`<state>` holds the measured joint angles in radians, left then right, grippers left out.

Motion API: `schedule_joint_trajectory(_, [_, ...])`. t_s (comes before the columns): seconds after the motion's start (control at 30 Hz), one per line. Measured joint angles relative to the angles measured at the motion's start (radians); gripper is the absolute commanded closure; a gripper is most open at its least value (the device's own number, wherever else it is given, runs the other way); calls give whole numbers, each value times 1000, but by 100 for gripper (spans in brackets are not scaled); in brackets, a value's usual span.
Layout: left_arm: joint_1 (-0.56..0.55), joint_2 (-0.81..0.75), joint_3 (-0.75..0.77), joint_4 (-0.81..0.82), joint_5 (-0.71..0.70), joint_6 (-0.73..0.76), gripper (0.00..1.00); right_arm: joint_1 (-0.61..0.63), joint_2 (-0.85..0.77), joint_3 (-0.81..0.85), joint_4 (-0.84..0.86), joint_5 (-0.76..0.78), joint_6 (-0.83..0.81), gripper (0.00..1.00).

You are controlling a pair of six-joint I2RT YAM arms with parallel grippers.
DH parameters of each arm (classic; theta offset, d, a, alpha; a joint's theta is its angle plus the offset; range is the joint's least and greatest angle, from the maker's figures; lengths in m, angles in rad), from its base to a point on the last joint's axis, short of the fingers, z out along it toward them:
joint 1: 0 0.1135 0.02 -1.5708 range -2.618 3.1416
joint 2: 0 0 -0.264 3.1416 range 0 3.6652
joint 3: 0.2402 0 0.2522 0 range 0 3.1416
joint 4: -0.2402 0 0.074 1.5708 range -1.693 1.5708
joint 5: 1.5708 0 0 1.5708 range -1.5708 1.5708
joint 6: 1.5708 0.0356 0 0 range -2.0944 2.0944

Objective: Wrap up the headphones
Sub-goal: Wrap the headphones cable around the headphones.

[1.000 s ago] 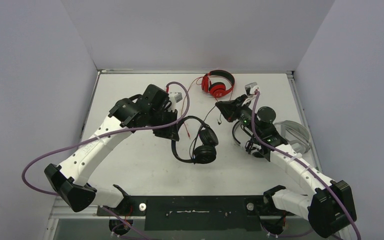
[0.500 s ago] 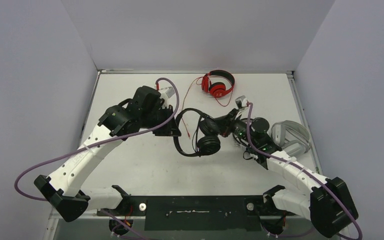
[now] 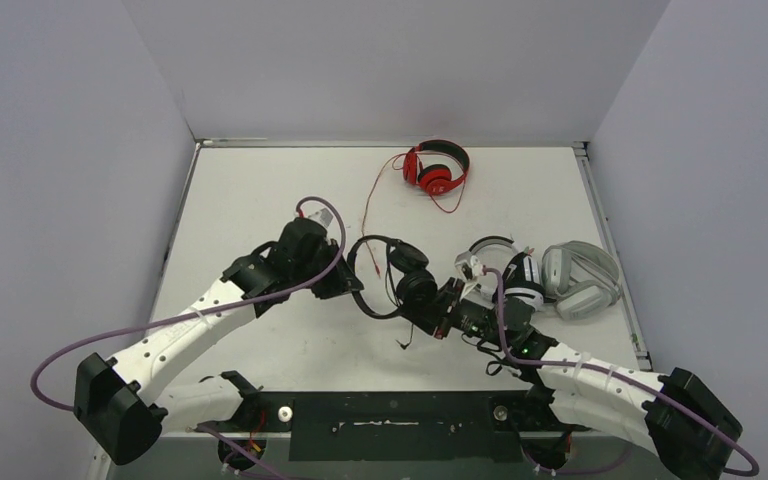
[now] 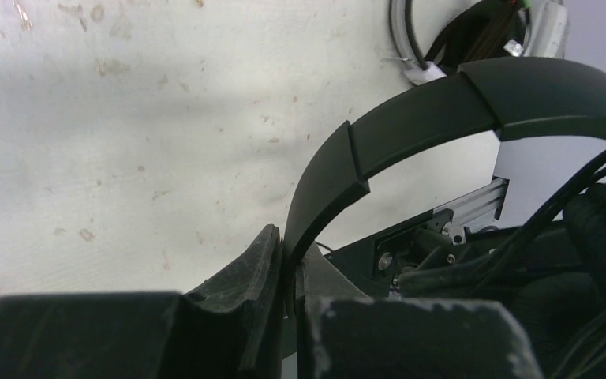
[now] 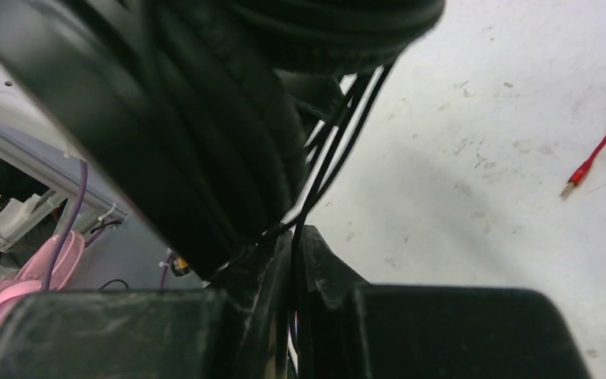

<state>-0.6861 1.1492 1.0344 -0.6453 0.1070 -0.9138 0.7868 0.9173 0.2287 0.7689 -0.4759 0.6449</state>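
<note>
Black headphones (image 3: 400, 282) lowered; left end effector (image 3: 353, 287) clenches headband (image 4: 410, 118), right end effector (image 3: 432, 318) clenches cable (image 5: 338, 150).

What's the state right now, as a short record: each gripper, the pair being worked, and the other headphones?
left gripper: shut on the headband of the black headphones
right gripper: shut on the black cable
black headphones: between both grippers, mid-table
red headphones: far edge, red cable trailing loose
light grey headphones: right side
white-and-black headphones: beside the grey pair
</note>
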Motion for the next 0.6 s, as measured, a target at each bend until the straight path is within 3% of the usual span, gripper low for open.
schedule_joint_trajectory(0.13, [-21, -24, -202, 143, 3, -95, 100, 77, -23, -104, 51, 84, 37, 99])
schedule_joint_trajectory(0.3, [-31, -23, -349, 260, 1, -181, 100, 113, -29, -175, 53, 162, 67, 95])
schedule_joint_trajectory(0.6, [-34, -23, -357, 362, 2, -203, 100, 168, -9, -176, 139, 220, 98, 90])
